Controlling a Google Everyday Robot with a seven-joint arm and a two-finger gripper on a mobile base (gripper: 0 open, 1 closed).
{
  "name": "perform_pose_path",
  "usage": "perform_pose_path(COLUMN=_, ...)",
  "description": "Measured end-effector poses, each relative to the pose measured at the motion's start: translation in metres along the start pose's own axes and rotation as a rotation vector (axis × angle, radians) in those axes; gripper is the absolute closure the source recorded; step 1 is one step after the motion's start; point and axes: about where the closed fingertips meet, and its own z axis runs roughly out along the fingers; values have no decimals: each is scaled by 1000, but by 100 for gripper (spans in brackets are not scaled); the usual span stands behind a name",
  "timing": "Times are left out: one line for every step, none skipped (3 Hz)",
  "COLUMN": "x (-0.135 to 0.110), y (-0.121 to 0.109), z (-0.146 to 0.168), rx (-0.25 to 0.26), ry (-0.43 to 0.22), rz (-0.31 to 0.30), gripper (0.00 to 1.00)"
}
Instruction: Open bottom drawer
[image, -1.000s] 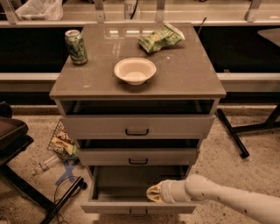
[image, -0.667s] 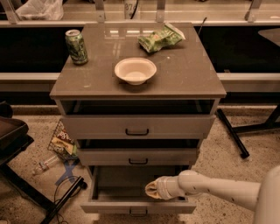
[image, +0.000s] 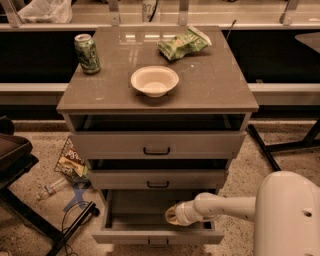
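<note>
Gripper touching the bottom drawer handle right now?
Apart. Camera view: the gripper hangs over the inside of the open bottom drawer; the handle sits lower on the front, grey panel between.

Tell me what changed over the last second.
The gripper edged slightly left over the inside of the open bottom drawer. The arm's bulky white link swung into view at lower right. Nothing was visibly taken hold of or let go. The bottom drawer stayed pulled out about as far. The green can, bowl and chip bag on top did not move.
</note>
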Motion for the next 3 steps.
perform_pose_path(x=16, y=6, z=26, rx=-20, ry=7, rz=44, gripper=100)
perform_pose_path(x=33, y=6, z=65, rx=-44, ry=2, rz=94, gripper=100)
perform_pose_path(x=33, y=6, z=65, rx=-44, ry=2, rz=94, gripper=100)
